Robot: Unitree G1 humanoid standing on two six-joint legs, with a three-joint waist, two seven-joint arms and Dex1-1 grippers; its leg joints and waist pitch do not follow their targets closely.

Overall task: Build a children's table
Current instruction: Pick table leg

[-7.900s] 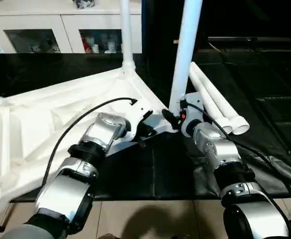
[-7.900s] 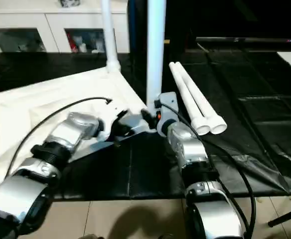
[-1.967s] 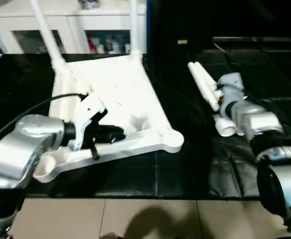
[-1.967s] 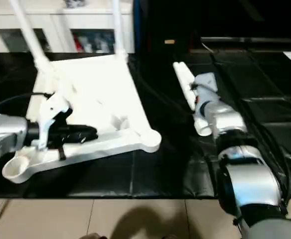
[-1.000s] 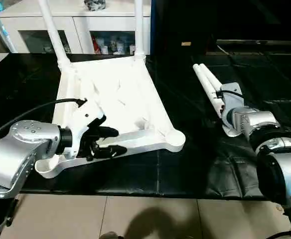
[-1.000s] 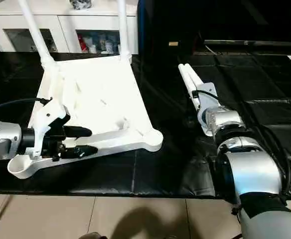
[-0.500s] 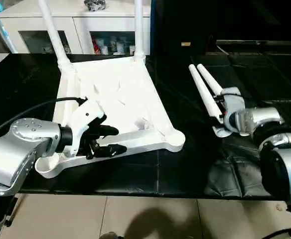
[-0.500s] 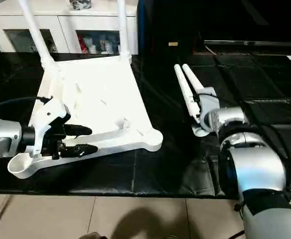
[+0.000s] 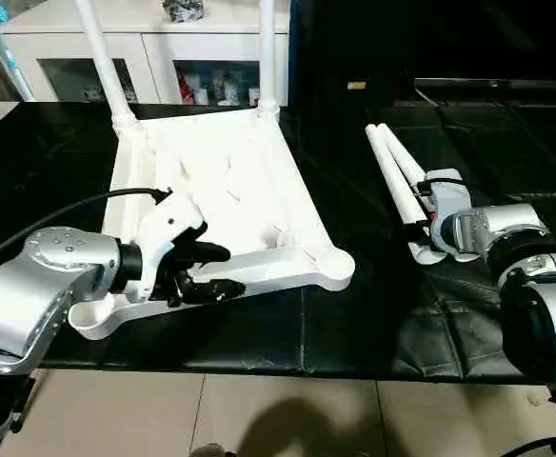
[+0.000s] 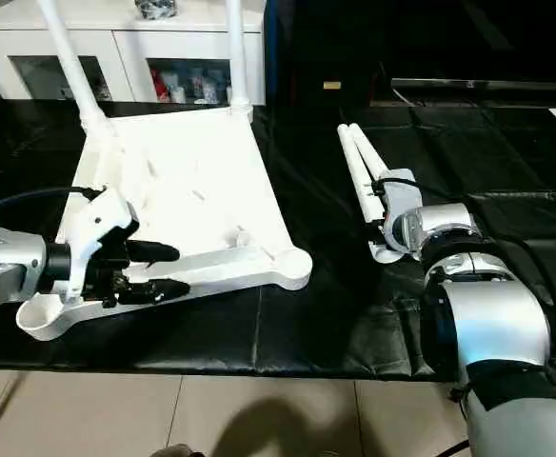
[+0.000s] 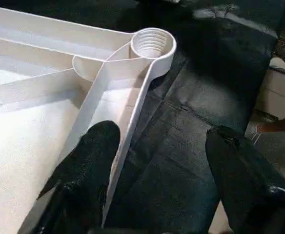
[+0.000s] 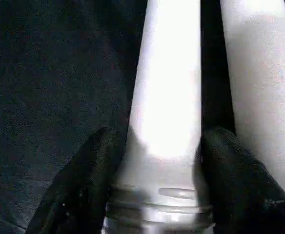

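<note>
A: Where is the top (image 9: 211,181)?

B: It lies upside down on the black mat (image 9: 354,324), ribs up. Two legs (image 9: 102,62) stand upright in its two far corner sockets, in front of the white cabinet (image 9: 154,57). The near right socket (image 11: 152,44) is empty, and the near left one too.

A: And the other legs?

B: Two spare legs (image 10: 354,171) lie side by side on the mat, to the right of the top.

A: What does the left gripper (image 9: 207,271) do?

B: Its jaws stand wide, across the near rim of the top. One finger (image 11: 91,161) is inside the rim, the other is outside, above the mat.

A: And the right gripper (image 12: 157,161)?

B: It is at the thick end of one spare leg. Its two fingers (image 12: 91,170) lie against both sides of this leg, so it grips it.
</note>
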